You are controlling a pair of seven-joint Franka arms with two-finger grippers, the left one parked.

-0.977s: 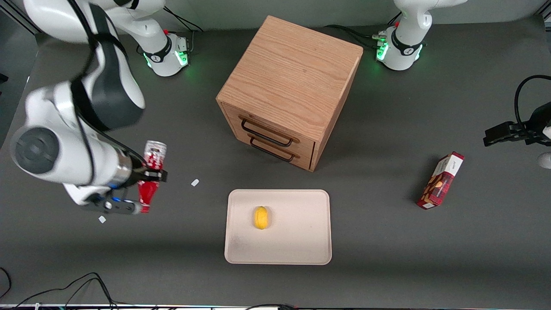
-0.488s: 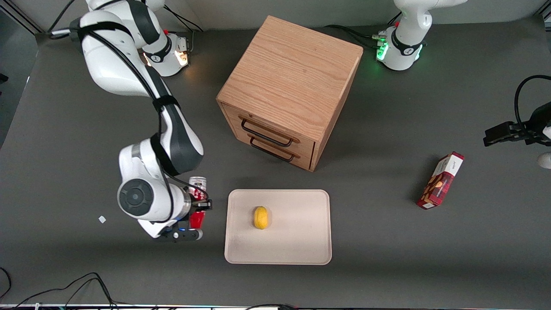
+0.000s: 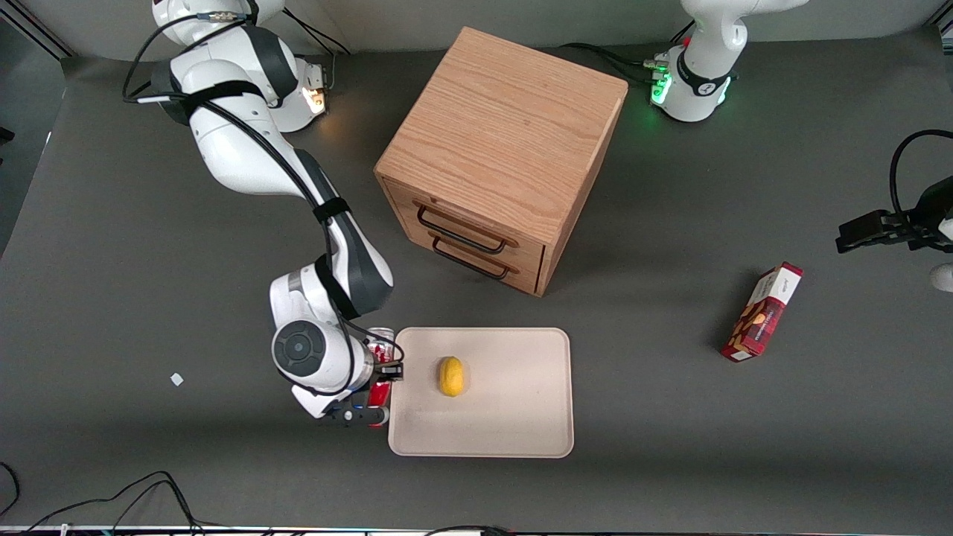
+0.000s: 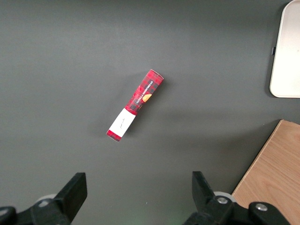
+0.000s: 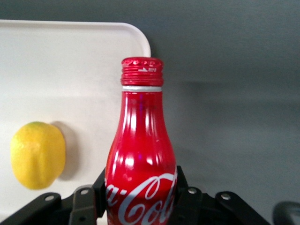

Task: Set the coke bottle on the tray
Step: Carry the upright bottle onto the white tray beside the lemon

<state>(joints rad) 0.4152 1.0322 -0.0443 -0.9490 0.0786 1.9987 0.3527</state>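
Change since the earlier frames: the working arm has swung in from its own end of the table, and your two-finger gripper now hangs at the tray's short edge on that side, where a moment ago it was well apart from the tray.

Item, task object: the small slim red coke bottle with white script, held lying roughly level in the air. The right wrist view shows the bottle clamped at its body between the black fingers, its narrow red capped neck pointing away from the gripper. In the front view its silver base end points toward the cabinet. It sits just at the tray's rim, not yet over the open surface, so far as you can judge.

Item, destination: the flat beige rectangular tray with rounded corners. A small yellow lemon-like fruit already lies on it, toward the gripper's end. In the wrist view the fruit rests just beside the bottle's line.

Item, surroundings: an oak-coloured wooden two-drawer cabinet stands farther from the front camera than the tray. A dark red rectangular snack box lies toward the parked arm's end.

Meaning for the task: transport looks nearly done. You likely still need to carry on inward, clear of the fruit, then lower and let go.
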